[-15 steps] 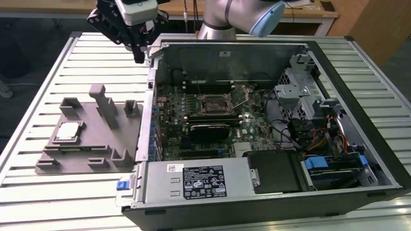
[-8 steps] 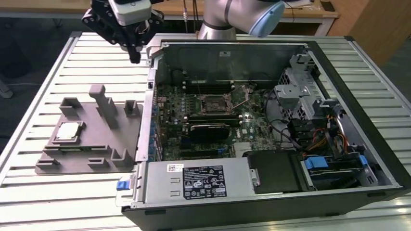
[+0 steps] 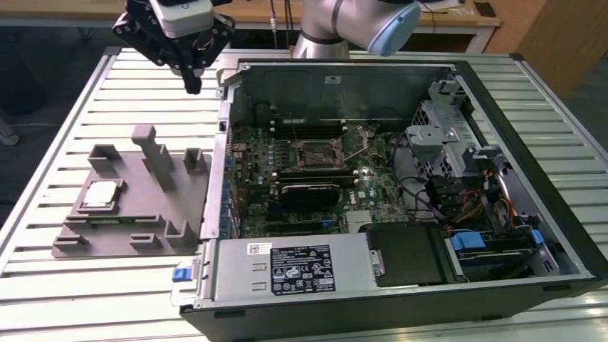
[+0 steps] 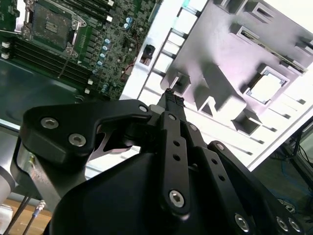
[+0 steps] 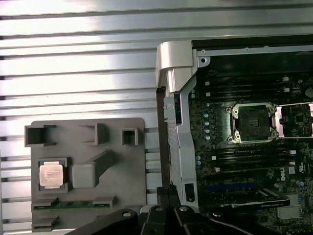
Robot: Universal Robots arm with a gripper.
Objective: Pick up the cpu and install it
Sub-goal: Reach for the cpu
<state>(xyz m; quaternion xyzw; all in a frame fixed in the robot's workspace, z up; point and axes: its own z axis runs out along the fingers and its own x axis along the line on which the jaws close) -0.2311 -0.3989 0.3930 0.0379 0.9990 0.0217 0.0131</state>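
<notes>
The cpu (image 3: 100,195), a small square chip with a shiny top, lies flat in a recess of the grey fixture plate (image 3: 133,226) on the slatted table, at the exterior view's left. Both wrist views show the cpu (image 5: 51,175) (image 4: 266,88) on the plate (image 5: 128,188). My gripper (image 3: 193,85) hangs high above the table, beyond the plate and beside the case's corner, well apart from the chip. Its fingers (image 4: 171,100) are shut with nothing between them. The motherboard's bare socket (image 3: 321,152) (image 5: 252,123) lies inside the open case, its metal frame flipped up.
The open computer case (image 3: 494,107) fills the exterior view's right, with a drive cage (image 3: 446,135), cables and a power supply (image 3: 295,267) inside. Its metal side wall (image 5: 173,73) stands between the plate and the motherboard. Several upright posts (image 3: 152,153) rise from the plate.
</notes>
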